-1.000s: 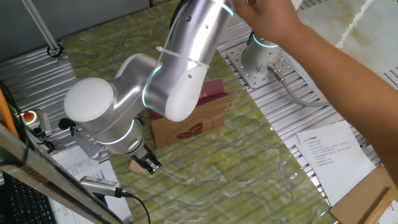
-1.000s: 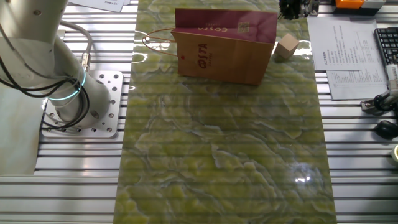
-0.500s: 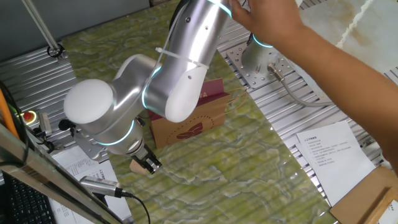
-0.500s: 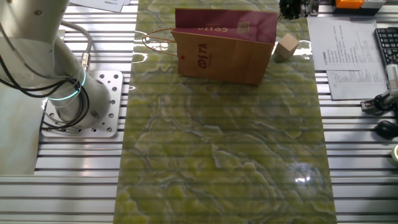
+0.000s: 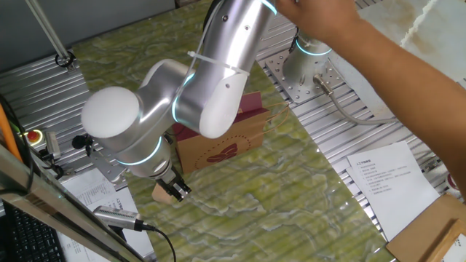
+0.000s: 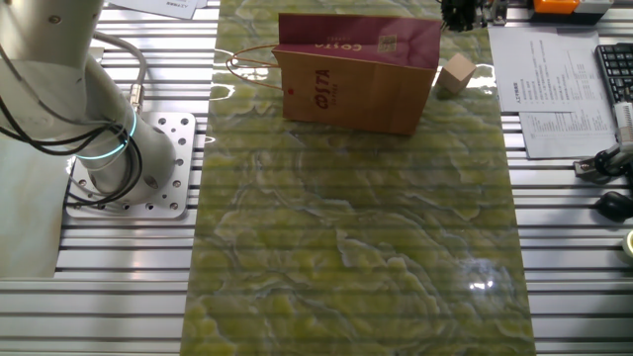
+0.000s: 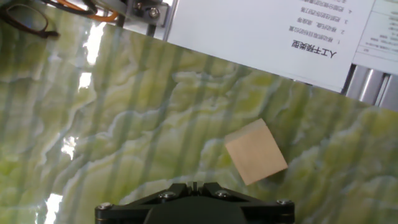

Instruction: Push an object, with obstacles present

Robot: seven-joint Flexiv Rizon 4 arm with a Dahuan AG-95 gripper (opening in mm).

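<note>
Green mat; gripper fingertips hidden beside cube

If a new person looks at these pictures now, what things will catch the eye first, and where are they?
The big silver robot arm fills one fixed view, bent low with its gripper right beside the small wooden cube near the mat's side edge. The brown paper bag with a maroon band stands on the green marbled mat close to the cube. A person's bare arm reaches in over the robot.

Two opposed table views, hand close-up
</note>
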